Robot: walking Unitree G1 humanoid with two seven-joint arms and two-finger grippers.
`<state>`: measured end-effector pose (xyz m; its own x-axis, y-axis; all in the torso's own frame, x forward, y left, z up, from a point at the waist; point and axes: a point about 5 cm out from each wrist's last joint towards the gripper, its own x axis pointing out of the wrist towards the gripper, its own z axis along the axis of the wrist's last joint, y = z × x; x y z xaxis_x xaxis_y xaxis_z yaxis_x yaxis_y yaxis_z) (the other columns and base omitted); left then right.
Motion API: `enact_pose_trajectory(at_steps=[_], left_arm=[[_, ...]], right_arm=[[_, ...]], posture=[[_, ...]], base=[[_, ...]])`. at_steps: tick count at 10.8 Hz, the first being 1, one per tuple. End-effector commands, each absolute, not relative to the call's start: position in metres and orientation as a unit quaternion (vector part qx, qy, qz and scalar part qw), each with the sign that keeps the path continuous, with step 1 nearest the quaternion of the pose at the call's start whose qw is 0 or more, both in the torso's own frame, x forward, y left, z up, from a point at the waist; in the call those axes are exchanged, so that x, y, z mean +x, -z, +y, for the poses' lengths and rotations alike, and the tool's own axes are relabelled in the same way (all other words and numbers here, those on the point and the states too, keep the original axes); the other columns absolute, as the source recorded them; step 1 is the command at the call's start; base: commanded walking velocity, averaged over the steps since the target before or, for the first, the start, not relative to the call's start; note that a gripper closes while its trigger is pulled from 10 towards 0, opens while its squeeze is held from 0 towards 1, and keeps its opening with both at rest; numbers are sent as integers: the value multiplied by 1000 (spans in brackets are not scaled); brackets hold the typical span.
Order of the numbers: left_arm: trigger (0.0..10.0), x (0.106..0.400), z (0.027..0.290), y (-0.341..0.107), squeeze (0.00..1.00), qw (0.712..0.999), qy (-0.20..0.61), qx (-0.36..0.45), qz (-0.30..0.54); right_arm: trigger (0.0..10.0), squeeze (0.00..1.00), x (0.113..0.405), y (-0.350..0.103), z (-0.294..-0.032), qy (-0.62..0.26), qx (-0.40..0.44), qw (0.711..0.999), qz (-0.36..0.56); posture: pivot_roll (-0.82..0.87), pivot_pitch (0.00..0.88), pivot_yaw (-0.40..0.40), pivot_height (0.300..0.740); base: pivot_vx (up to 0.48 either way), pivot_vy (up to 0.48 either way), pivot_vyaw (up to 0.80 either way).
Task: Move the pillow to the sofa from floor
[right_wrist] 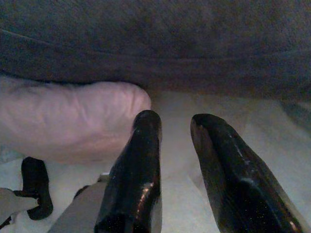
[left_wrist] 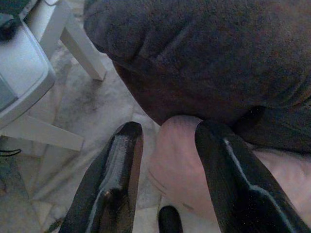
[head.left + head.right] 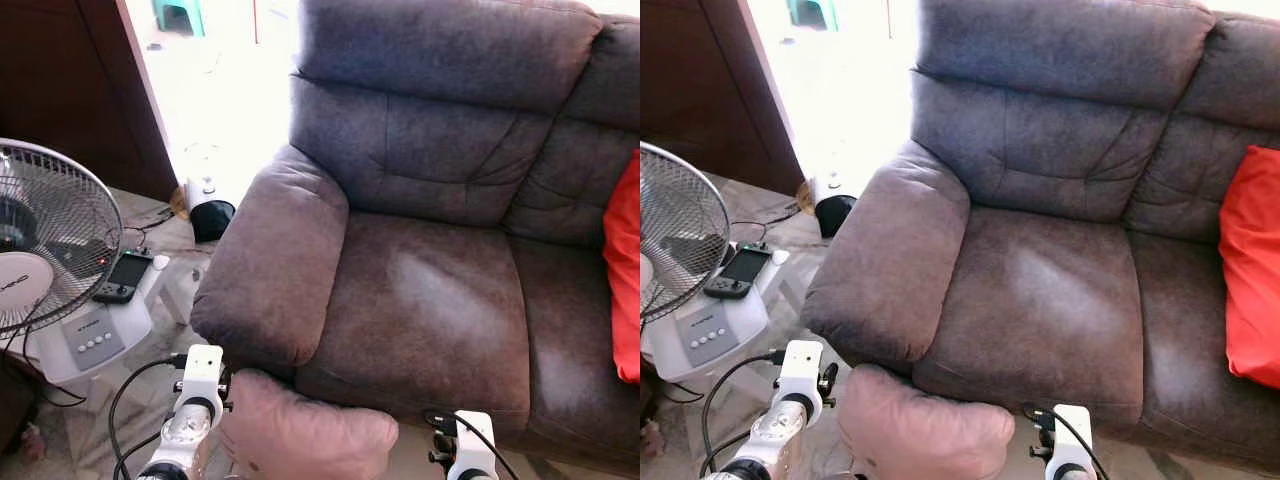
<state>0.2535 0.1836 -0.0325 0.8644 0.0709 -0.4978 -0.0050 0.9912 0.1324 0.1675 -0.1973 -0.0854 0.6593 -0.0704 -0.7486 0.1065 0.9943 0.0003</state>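
A pale pink pillow [image 3: 305, 435] lies low against the front of the dark brown sofa [image 3: 430, 300], below its left armrest [image 3: 270, 260]. It sits between my two wrists. My left gripper [image 2: 170, 128] is open, and one rounded end of the pillow [image 2: 177, 160] reaches into the gap between its fingers. My right gripper [image 1: 176, 116] is open at the pillow's other end [image 1: 68, 121], which lies beside one finger [image 1: 138, 160]; only pale floor shows between the fingers. The sofa seat [image 3: 1040, 300] is bare.
A red cushion [image 3: 625, 270] rests on the sofa's right seat. On my left stand a fan [image 3: 45, 235] and a white stand [image 3: 95, 335] carrying a handheld console [image 3: 125, 275]. Black cables [image 3: 125, 400] trail over the tiled floor. A dark wooden panel [image 3: 70, 80] lies beyond.
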Motion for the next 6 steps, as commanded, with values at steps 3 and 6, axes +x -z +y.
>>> enact_pose_trajectory(at_steps=[3,6], left_arm=[[10000,246,185,38,0,960,-28,64,272],[10000,241,186,42,0,957,-31,65,281]], right_arm=[[10000,0,166,85,-200,40,15,911,410],[10000,0,168,84,-199,36,27,914,403]], posture=[[79,102,-89,740],[82,115,-86,740]], base=[[0,0,0],[0,0,0]])
